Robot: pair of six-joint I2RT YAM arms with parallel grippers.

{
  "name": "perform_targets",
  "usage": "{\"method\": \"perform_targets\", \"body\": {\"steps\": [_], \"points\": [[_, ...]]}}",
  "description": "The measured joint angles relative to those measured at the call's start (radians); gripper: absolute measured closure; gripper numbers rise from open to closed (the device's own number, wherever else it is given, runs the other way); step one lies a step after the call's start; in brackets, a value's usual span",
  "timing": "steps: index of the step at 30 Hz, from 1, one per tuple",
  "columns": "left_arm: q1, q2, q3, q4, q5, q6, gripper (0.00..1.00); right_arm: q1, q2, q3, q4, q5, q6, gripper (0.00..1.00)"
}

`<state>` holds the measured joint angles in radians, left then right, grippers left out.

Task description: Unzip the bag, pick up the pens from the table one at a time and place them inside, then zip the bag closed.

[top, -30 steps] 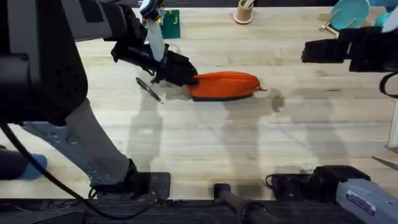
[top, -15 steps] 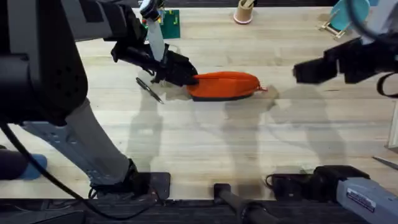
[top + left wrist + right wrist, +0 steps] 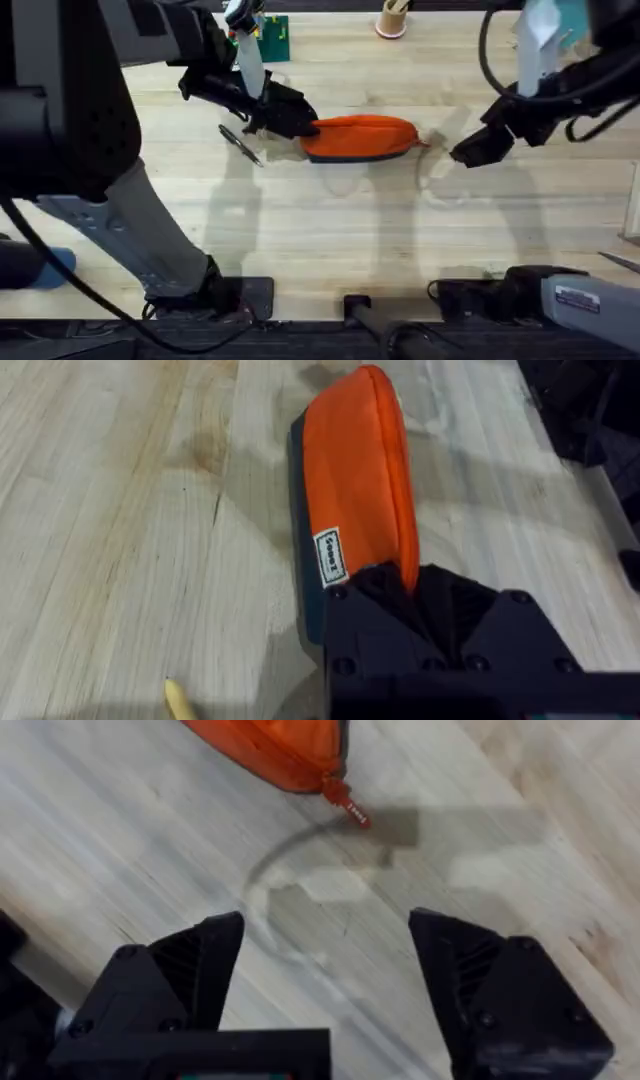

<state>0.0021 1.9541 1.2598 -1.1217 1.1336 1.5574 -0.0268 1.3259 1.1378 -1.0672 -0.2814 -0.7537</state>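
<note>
The table (image 3: pixel 330 240) is light butcher-block wood with visible plank grain and a smooth, low-sheen finish. The bag (image 3: pixel 360 135) is matt orange woven fabric on a dark grey base, with a small white sewn label (image 3: pixel 331 557) and a red pull (image 3: pixel 346 802). The right gripper (image 3: pixel 325 975) and left gripper (image 3: pixel 440 615) are matt black plastic fastened with small screws.
</note>
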Motion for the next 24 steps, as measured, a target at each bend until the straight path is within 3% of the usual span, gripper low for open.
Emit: {"method": "perform_targets", "body": {"steps": [12,24], "points": [[0.000,0.000,0.000,0.000,0.000,0.000,0.957,-0.013,0.255,0.000,0.116,-0.010,-0.217,0.007],[0.000,0.000,0.000,0.001,0.000,0.000,0.957,-0.081,0.434,0.000,0.247,-0.269,-0.326,0.011]]}}
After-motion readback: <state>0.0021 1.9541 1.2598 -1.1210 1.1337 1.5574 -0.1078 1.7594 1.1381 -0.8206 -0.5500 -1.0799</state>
